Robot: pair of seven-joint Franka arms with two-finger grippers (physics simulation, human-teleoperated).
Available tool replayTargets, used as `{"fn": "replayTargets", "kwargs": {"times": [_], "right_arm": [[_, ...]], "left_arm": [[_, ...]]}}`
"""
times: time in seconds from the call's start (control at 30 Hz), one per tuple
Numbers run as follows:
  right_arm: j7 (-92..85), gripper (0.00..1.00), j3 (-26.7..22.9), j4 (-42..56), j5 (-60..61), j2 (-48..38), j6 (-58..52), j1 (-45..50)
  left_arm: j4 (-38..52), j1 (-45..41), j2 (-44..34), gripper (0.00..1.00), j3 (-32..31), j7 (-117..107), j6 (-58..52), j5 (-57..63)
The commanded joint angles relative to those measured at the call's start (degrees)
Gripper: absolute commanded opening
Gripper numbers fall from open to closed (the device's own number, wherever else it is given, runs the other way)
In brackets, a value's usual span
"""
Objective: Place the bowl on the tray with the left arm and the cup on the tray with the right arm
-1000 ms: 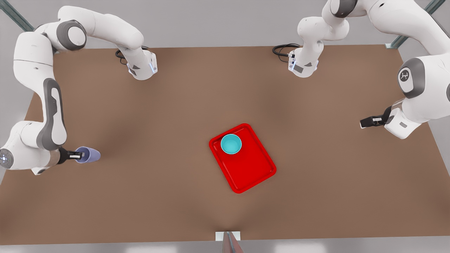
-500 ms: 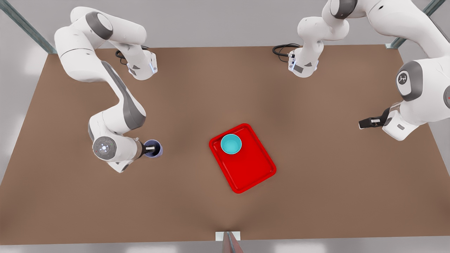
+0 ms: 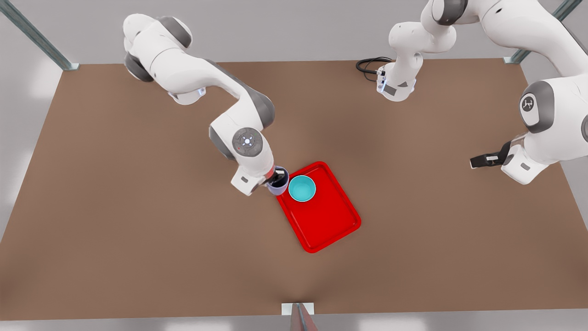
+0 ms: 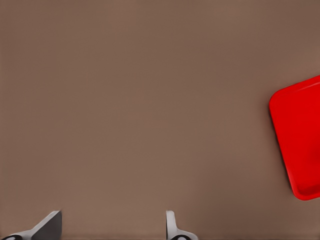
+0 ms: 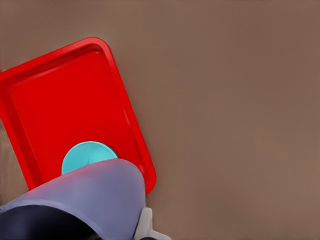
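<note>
Plainly, the main hazard sits at the front view's left end of the tray [image 3: 328, 225], where the right gripper [image 3: 277, 176] carries the cup [image 3: 278, 182] clamped by its rim, one finger inside the dark mouth and one outside. From above, the cup overlaps the tray's near corner and comes just beside the bowl [image 3: 302, 188]. I judge that if it is lowered where it hangs now, its base could catch the raised red rim and tip, or it could nudge the bowl sideways; a shift toward the bare red floor further along would avoid both. Since it is pinched on one wall only, it may also swing in the grip or slip on release. The cup is a plain lavender tumbler, tapered, with no handle, and the right wrist view shows its smooth side [image 5: 95, 192] close up with the teal bowl [image 5: 87, 156] peeking past it. The bowl, shallow and round, already rests inside the tray near that corner. Over at the front view's right, the left gripper [image 3: 477, 161] waits well away from the tray, fingers spread and empty [image 4: 112, 226].
</note>
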Motion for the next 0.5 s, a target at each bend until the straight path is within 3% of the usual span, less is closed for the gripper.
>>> {"fn": "replayTargets", "kwargs": {"times": [0.0, 0.03, 0.1, 0.17, 0.47], "right_arm": [[-0.02, 0.21, -1.98, 0.93, 0.52, 0.29, -0.17, 1.76], [-0.11, 0.21, -6.20, 1.99, 3.60, 0.65, 2.37, 5.02], [-0.02, 0.21, -9.64, 2.86, 5.19, 1.96, 6.33, 9.24], [-0.90, 0.21, -10.17, 8.14, 5.19, 6.62, 7.91, 11.97], [-0.99, 0.21, -12.37, 7.70, 5.10, 12.69, 20.39, 13.20]], "left_arm": [[0.00, 0.00, 0.00, 1.00, 0.00, 0.00, -0.11, 0.01], [0.00, 0.00, -0.09, 1.00, 0.00, -0.09, -0.37, 0.01], [0.00, -0.09, 0.00, 1.00, 0.00, -0.09, -0.54, 0.01], [0.00, -0.09, -0.09, 1.00, -0.08, -0.53, -1.25, 0.01], [0.09, -0.09, 0.00, 1.00, -0.35, -0.88, -1.51, 0.01]]}}
